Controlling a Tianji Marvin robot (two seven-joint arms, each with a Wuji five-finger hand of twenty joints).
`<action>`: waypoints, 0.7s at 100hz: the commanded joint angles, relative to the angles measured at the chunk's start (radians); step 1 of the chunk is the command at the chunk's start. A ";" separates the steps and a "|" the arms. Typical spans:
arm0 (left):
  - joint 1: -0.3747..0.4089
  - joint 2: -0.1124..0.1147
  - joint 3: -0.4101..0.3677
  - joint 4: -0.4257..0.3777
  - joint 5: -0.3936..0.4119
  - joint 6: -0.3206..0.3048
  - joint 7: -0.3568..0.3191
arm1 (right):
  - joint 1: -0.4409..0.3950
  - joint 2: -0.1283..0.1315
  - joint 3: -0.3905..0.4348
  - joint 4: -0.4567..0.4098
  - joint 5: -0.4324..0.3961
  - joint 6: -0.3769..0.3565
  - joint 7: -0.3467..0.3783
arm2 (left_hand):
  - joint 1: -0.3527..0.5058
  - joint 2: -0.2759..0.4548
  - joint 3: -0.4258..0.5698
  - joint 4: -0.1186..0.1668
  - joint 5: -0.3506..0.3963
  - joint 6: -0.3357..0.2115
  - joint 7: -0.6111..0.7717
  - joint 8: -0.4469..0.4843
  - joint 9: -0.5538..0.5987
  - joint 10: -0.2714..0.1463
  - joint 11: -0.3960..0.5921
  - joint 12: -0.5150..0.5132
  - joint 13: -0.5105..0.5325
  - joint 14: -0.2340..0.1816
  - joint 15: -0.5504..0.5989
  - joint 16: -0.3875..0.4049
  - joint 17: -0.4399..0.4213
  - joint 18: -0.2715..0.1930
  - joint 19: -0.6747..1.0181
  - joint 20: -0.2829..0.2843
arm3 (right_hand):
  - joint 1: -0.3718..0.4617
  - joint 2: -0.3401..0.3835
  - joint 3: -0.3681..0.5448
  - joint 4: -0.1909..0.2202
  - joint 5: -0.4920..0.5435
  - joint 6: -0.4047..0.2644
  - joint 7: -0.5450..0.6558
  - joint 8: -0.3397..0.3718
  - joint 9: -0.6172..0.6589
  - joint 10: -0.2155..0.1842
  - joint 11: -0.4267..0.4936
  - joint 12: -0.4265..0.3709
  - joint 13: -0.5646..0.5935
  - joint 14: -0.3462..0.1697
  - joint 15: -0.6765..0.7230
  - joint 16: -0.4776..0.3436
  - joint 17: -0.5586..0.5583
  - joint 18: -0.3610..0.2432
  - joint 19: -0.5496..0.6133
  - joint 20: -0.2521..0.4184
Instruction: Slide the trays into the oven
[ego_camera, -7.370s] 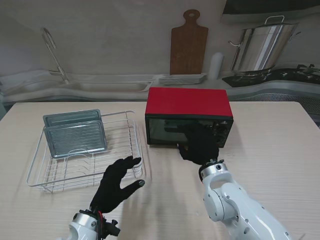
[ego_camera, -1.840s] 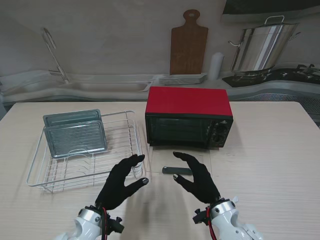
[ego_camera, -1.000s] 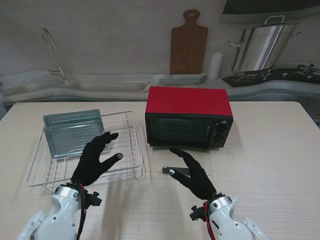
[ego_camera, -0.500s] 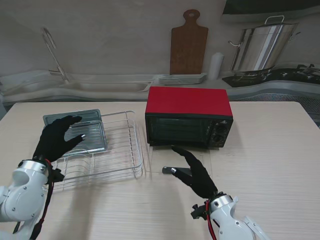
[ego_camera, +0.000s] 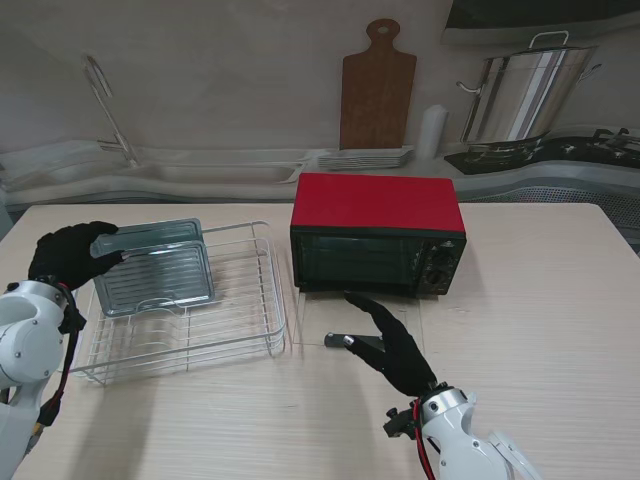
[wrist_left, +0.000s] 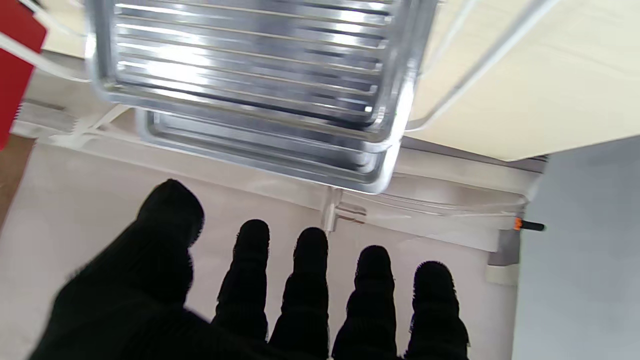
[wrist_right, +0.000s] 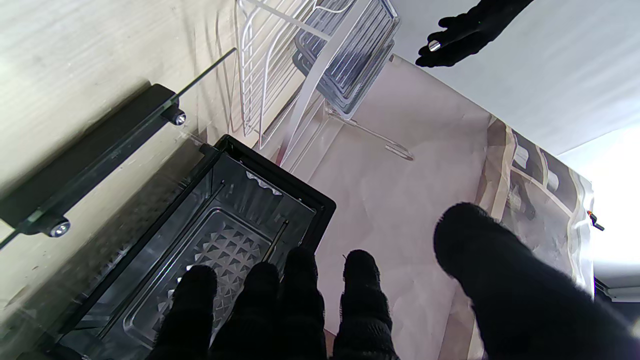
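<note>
Two ribbed metal trays stand on edge in a white wire rack (ego_camera: 240, 330) at the left: the nearer tray (ego_camera: 158, 276) (wrist_left: 250, 55) and the one behind it (ego_camera: 150, 234) (wrist_left: 260, 150). My left hand (ego_camera: 62, 256) (wrist_left: 300, 300) is open at their upper left corner, with fingers spread and just short of the tray rims. The red oven (ego_camera: 378, 205) has its glass door (ego_camera: 400, 318) lying flat and open, handle (ego_camera: 352, 342) (wrist_right: 85, 165) toward me. My right hand (ego_camera: 398, 352) (wrist_right: 350, 310) hovers open over the door, facing the oven cavity (wrist_right: 215, 240).
At the back are a sink with a tap (ego_camera: 105, 110), a wooden board (ego_camera: 377, 85), stacked plates (ego_camera: 365, 157) and a steel pot (ego_camera: 520, 92). Bare tabletop (ego_camera: 540, 290) lies to the right of the oven.
The oven door, shut 7.4 s ago, now lies open. My left hand swung left and away from me to the trays' upper left corner. The right hand has drawn back from the oven.
</note>
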 joint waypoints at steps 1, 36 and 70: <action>-0.012 0.006 0.001 0.010 -0.002 0.017 -0.020 | -0.008 -0.005 -0.001 -0.004 0.002 0.001 0.019 | -0.024 -0.002 0.030 0.009 0.034 -0.002 0.052 0.050 0.037 -0.003 0.031 0.028 0.026 0.031 0.040 0.040 -0.013 0.033 0.108 0.032 | -0.012 0.004 -0.009 -0.017 -0.025 -0.004 0.015 -0.013 -0.025 -0.043 0.004 -0.004 -0.052 -0.054 -0.013 -0.009 -0.007 -0.052 -0.010 -0.010; -0.084 0.013 0.036 0.109 0.002 0.051 -0.039 | -0.007 -0.003 0.000 -0.005 0.015 0.015 0.035 | 0.044 -0.018 0.058 0.009 0.016 -0.018 -0.015 0.002 0.032 -0.014 0.041 0.033 0.060 0.041 0.152 0.096 -0.040 0.018 0.531 -0.039 | -0.011 0.004 -0.008 -0.019 -0.026 -0.002 0.018 -0.014 -0.029 -0.041 0.009 -0.003 -0.050 -0.052 -0.011 -0.009 -0.006 -0.054 -0.003 -0.007; -0.142 0.015 0.068 0.198 -0.016 0.055 -0.032 | -0.002 -0.001 -0.004 -0.005 0.019 0.028 0.048 | 0.009 0.000 0.042 0.006 0.045 -0.026 0.010 -0.004 0.031 -0.013 0.061 0.046 0.054 0.047 0.190 0.116 -0.060 0.023 0.587 -0.065 | -0.010 0.005 -0.009 -0.019 -0.028 -0.001 0.020 -0.014 -0.031 -0.040 0.012 -0.002 -0.050 -0.049 -0.012 -0.009 -0.007 -0.056 0.004 -0.003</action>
